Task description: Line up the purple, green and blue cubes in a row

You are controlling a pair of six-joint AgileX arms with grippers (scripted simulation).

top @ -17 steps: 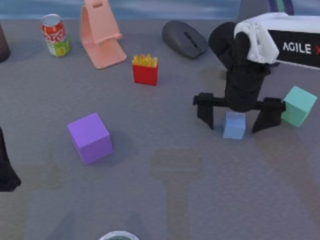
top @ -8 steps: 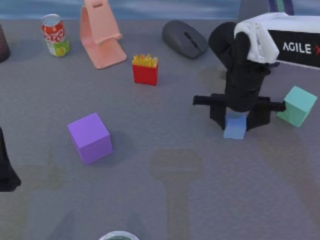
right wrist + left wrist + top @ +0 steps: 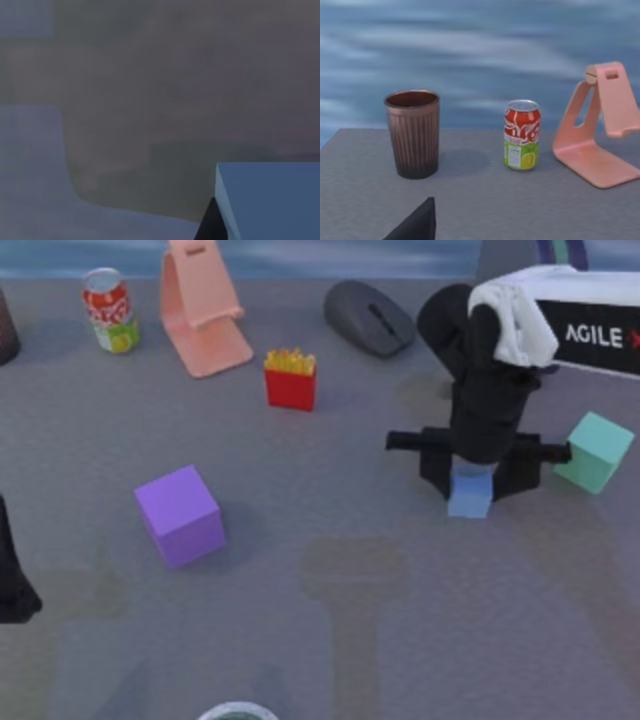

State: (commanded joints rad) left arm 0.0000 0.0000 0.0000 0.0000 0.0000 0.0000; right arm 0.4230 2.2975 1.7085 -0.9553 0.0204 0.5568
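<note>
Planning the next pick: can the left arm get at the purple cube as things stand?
Probably yes. The purple cube stands alone on the table's left, nothing beside or above it, and the left gripper is parked at the left edge nearby.

"AGILE" on the right arm (image 3: 590,330)

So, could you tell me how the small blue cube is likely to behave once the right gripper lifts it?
The blue cube looks rigid, so it probably won't deform between the right gripper fingers closed on it. Its flat faces suggest it will sit still rather than roll. Its surface looks matte, so slipping seems unlikely, though it is small.
</note>
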